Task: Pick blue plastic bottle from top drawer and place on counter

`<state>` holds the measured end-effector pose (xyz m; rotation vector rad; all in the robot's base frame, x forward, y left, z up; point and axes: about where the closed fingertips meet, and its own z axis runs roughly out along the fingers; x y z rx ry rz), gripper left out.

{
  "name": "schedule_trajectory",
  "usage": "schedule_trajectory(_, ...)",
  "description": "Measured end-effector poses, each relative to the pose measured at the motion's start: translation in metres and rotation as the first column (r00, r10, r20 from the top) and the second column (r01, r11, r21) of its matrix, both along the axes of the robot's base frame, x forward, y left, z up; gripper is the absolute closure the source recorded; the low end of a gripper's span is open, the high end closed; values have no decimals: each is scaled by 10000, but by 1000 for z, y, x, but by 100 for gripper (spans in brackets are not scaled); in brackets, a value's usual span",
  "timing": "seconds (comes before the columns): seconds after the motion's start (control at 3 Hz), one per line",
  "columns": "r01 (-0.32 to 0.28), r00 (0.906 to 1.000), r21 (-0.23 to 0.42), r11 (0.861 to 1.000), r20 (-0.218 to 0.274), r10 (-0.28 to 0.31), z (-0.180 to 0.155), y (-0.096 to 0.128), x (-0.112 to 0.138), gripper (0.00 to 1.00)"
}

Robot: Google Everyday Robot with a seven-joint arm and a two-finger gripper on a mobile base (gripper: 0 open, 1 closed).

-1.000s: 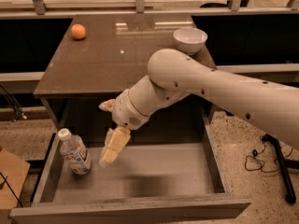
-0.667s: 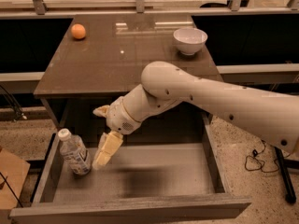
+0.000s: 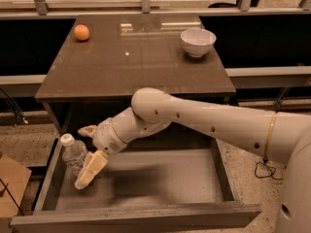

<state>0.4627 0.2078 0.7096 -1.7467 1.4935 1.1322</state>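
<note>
Top drawer (image 3: 170,178) open, in front of bench (image 3: 131,67). Blue plastic bottle (image 3: 71,152) at drawer's left end, tilted, cap toward drawer's rear. Claw (image 3: 82,157) at drawer's left end, fingers (image 3: 92,166) spread either side of bottle. Behind drawer, on bench: orange ball (image 3: 81,32) left, white bowl (image 3: 198,41) right.

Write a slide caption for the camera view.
Gripper, fingers open, at the blue plastic bottle inside the open top drawer.
</note>
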Motion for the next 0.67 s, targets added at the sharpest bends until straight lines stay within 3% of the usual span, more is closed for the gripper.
schedule_trajectory(0.33, -202, 9982, 668, 9976, -548, 239, -10, 28, -8, 18)
schedule_trajectory(0.67, -334, 9962, 1023, 9942, -761, 413, -11, 43, -11, 41)
